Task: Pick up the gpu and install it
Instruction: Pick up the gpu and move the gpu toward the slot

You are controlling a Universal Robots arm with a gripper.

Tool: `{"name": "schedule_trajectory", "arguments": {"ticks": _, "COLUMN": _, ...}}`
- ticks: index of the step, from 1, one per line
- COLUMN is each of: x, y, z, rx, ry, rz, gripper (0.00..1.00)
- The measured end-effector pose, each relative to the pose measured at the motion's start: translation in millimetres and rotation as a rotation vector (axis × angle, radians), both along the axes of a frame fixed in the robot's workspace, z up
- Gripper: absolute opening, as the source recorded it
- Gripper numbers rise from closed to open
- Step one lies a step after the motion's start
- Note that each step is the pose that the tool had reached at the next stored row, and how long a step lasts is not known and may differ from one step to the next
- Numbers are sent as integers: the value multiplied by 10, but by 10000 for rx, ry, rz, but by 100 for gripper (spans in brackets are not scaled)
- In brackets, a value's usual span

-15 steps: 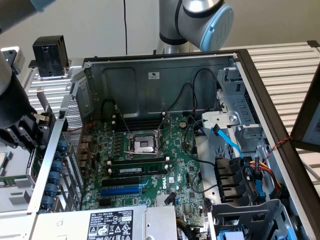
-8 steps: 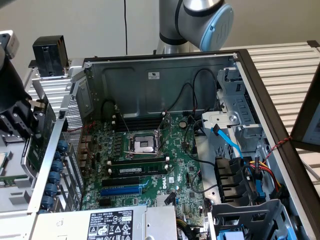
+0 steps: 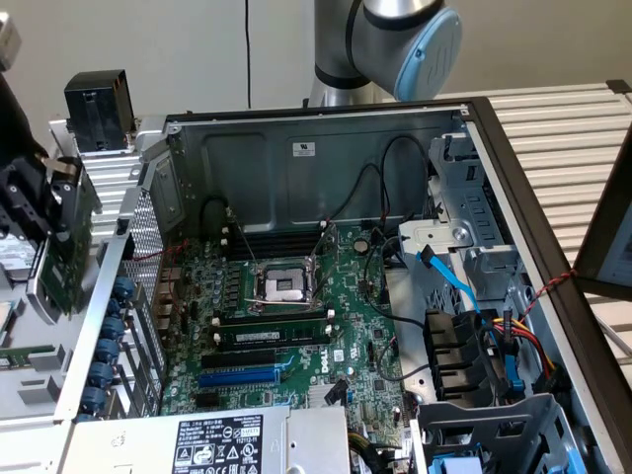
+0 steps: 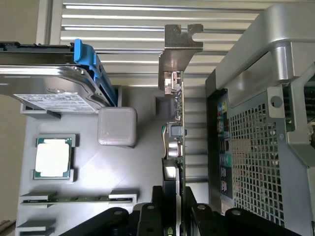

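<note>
While the gpu (image 4: 176,130) is held edge-on in the gripper (image 4: 173,196), the jaws are seen partly closed and clamped on the card's two faces, at the end opposite its silver bracket (image 4: 181,44). The card is held at the exterior view's left, outside the case (image 3: 326,148) and just beside its perforated rear wall (image 4: 251,162). It is above a grey tray (image 4: 88,162) on which a CPU (image 4: 53,157) and a RAM stick (image 4: 74,199) are laid.

The transfer into the case is judged to be the step in hand. For it to be done well, the card should be kept square in the grip and the wall's rim cleared without contact. The bracket should be kept toward the rear wall, so that the blue slot (image 3: 237,377) on the motherboard (image 3: 296,316) can be met straight. The loose black cables (image 3: 395,326) should be avoided.
</note>
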State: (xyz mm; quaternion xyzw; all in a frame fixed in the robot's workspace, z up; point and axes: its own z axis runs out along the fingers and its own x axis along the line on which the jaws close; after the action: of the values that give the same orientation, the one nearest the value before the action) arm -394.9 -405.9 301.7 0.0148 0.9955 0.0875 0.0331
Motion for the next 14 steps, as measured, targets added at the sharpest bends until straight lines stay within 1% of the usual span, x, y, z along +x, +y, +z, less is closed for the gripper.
{"name": "schedule_trajectory", "arguments": {"ticks": 9, "x": 27, "y": -1, "z": 411, "rx": 1, "ry": -1, "rz": 31, "gripper": 27}}
{"name": "schedule_trajectory", "arguments": {"ticks": 12, "x": 62, "y": 0, "z": 546, "rx": 0, "ry": 8, "rz": 55, "gripper": 27}}
{"name": "schedule_trajectory", "arguments": {"ticks": 14, "x": 100, "y": -1, "z": 639, "rx": -1, "ry": 28, "rz": 81, "gripper": 27}}
